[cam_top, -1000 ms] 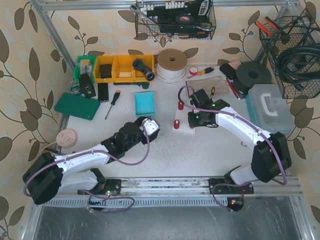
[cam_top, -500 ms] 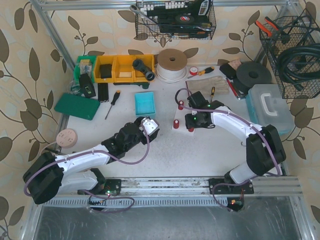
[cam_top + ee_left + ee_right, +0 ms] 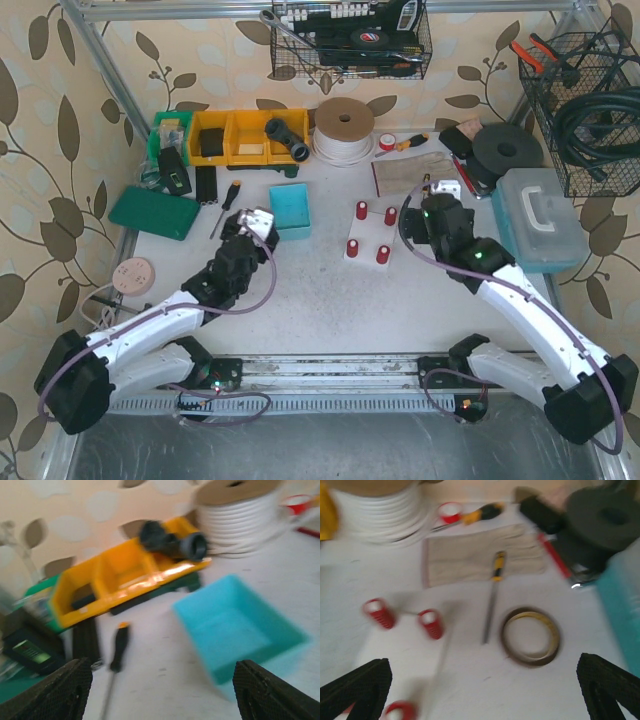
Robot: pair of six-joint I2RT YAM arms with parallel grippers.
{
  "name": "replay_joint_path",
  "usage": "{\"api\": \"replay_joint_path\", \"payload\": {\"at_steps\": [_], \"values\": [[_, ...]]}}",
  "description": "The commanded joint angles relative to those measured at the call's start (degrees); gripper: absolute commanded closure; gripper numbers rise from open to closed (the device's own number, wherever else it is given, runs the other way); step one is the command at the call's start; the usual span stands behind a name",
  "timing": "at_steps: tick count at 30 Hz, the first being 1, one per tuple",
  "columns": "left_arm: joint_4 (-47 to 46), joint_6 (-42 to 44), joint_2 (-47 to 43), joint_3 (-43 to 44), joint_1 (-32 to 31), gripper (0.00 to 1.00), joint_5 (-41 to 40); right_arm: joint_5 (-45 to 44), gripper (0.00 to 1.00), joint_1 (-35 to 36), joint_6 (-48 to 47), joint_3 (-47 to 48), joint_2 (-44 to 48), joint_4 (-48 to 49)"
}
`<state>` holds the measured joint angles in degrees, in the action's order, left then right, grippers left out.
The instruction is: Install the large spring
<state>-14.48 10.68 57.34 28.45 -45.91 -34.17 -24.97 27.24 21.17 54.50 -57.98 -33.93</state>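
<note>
Shows four red springs [image 3: 361, 210] standing upright on a white plate [image 3: 368, 233] at mid-table, between the two arms and touched by neither. Cannot tell which of them is the large one: look much alike from above, and blur in the right wrist view. Finds the left gripper [image 3: 167, 695] spread wide and empty, hovering just beside a teal tray [image 3: 290, 208] to the left of the plate, with a black-handled screwdriver [image 3: 119, 647] and yellow bins [image 3: 120, 575] beyond. Finds the right gripper [image 3: 480, 695] likewise wide and holding nothing, off the plate's right side, near a tape ring [image 3: 532, 611] and a thin screwdriver [image 3: 492, 600] whose handle lies on a beige glove [image 3: 470, 555]. Catches two of the springs at the left of that wrist view, and perhaps a third at the bottom edge.
</note>
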Motion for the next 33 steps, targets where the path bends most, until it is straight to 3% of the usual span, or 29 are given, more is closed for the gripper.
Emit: {"api": "replay_joint_path", "payload": {"at_steps": [1,3,5,11,16,19,22,24,27,31,33], "values": [[-8.23,-1.0,-3.59,-4.37,8.25,0.19,-7.31,-24.85,0.0,-0.19,-9.73,-11.54,2.77,18.17],[-11.47,-1.03,-4.66,-6.16,12.33,0.18,-6.75,-30.52,0.0,-0.99,-16.53,-18.41,2.77,30.54],[-12.41,-2.29,-4.47,-7.2,16.29,0.17,-5.49,-28.28,0.01,-3.93,-20.06,-21.94,0.96,38.3],[-14.5,-4.69,5.26,-7.48,19.93,0.17,-6.77,-18.26,0.01,-17.67,-18.33,-25.08,-10.8,46.81],[-19.71,-4.81,16.7,-5.98,23.19,0.16,-13.32,-12.07,0.01,-22.09,-18.28,-26.06,-19.82,55.62],[-26.05,-1.3,23.64,-5.37,25.36,0.15,-13.1,-7.5,0.01,-22.63,-21.49,-24.24,-24.31,59.97],[-30.2,1.76,27.18,-5.32,27.73,0.15,-7.3,1.2,0.01,-24.88,-22.56,-25.27,-26.67,65.86],[-30.58,-2.37,28.08,-5.93,31.92,0.14,-5.04,4.4,0.02,-25.5,-23.22,-25.4,-26.85,65.96],[-28.73,-6.8,25.98,-6.87,36.68,0.14,1.5,10.36,0.02,-25.8,-25.69,-29.43,-26.14,73.62],[-32.65,-7.25,25.5,-9.46,38.43,0.14,5.83,10.37,0.01,-25.81,-25.92,-34.41,-27.85,83.56],[-37.33,-7.08,26.5,-11.35,38.44,0.14,6.65,10.14,0.0,-25.79,-25.77,-34.46,-27.86,83.39]]}}
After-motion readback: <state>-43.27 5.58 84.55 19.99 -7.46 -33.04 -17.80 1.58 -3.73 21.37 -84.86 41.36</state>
